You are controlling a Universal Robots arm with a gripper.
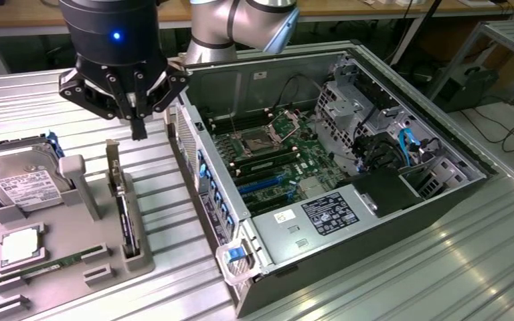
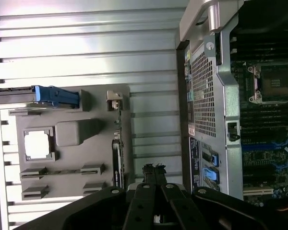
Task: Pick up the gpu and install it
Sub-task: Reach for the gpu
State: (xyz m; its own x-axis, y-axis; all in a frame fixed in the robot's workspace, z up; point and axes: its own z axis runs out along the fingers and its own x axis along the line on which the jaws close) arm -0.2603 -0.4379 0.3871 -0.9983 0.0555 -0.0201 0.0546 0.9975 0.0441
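Observation:
The gpu stands on edge in a slot of the grey holder, thin and dark, with its silver bracket at the far end. In the wrist view the gpu is a dark strip in the holder, and its bracket shows as well. My gripper hangs above the holder, near the bracket end of the card and between it and the computer case. Its fingers are shut together with nothing between them. The gripper is off to the side of the card and apart from it.
The open computer case lies on the exterior view's right, with its motherboard exposed and its back wall close to the holder. The holder also carries a hard drive, a processor and a memory stick. The table is ribbed metal.

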